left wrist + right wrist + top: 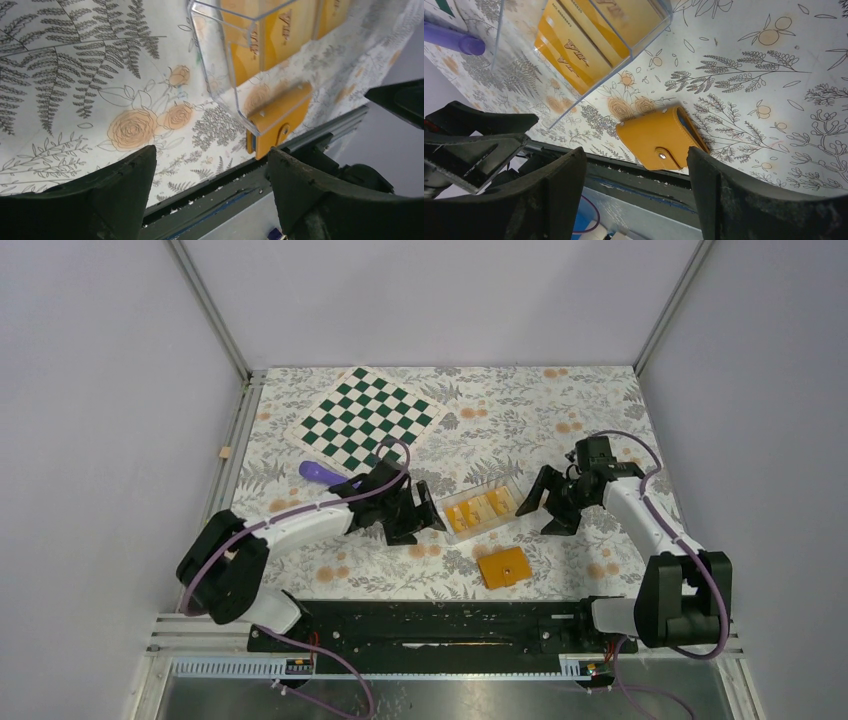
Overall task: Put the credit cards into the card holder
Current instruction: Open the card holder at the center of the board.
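The orange card holder (504, 567) lies closed on the floral cloth near the front edge. It also shows in the right wrist view (659, 137) with its snap, and in the left wrist view (277, 122) in front of the tray. A clear plastic tray (481, 510) holds several orange credit cards (472, 513), also seen in the left wrist view (280, 35) and the right wrist view (574, 47). My left gripper (425, 512) is open and empty, just left of the tray. My right gripper (545, 510) is open and empty, to the right of the tray.
A green and white chessboard (367, 416) lies at the back left. A purple object (318, 472) lies behind the left arm, also in the right wrist view (451, 40). The black front rail (440, 615) runs just below the card holder.
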`<state>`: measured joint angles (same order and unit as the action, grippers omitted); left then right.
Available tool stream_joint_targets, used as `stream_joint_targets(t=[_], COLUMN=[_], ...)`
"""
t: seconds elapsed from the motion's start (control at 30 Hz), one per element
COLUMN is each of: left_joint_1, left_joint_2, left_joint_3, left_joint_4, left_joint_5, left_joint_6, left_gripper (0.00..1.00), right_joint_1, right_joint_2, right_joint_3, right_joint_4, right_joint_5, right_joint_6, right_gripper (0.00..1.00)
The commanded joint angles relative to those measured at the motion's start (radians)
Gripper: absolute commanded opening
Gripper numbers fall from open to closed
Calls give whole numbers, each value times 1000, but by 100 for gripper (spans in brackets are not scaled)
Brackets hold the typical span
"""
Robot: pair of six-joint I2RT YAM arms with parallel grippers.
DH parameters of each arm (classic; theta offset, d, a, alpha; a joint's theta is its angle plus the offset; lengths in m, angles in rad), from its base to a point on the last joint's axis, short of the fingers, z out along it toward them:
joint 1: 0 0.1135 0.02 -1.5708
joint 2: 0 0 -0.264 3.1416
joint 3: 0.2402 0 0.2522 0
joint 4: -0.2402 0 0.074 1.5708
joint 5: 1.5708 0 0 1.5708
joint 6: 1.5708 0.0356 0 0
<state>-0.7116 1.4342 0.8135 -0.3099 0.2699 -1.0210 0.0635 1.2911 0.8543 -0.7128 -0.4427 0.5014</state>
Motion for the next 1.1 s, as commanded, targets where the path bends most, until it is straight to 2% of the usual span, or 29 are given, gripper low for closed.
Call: stream_joint_targets(t=[0.0, 0.27, 0.33, 0.53, 0.8, 1.0, 1.03, 1.07], left_joint_1=[-17, -35, -35, -35, 4, 96, 112, 128], left_joint_2=[86, 245, 279, 360, 465, 509, 515, 520], left_joint_3=[74, 207, 243, 359, 560, 659, 676, 691], left_joint_4=[24, 4, -13, -83, -160, -177, -180, -185], left_joint_5=[-66, -81, -91, -132, -156, -137, -124, -114], left_joint_6=[-15, 9, 9, 6, 8, 30, 53, 78], left_gripper=[79, 75, 68, 40, 14, 12, 14, 22], right_joint_1=[2, 5, 6, 6, 6, 8, 9, 9], right_joint_2=[29, 5, -7, -54, -73, -76, -76, -77], right_joint_3=[56, 97, 96, 71, 46, 38, 38, 36], right_joint_4=[-27, -105, -123, -148, -185, -187, -188, -190], right_joint_5=[-48, -13, -6, -2, 20, 23, 24, 24], right_joint_6=[-7, -46, -55, -66, -88, -88, -89, -91], right_gripper=[79, 78, 77, 72, 72, 72, 73, 73])
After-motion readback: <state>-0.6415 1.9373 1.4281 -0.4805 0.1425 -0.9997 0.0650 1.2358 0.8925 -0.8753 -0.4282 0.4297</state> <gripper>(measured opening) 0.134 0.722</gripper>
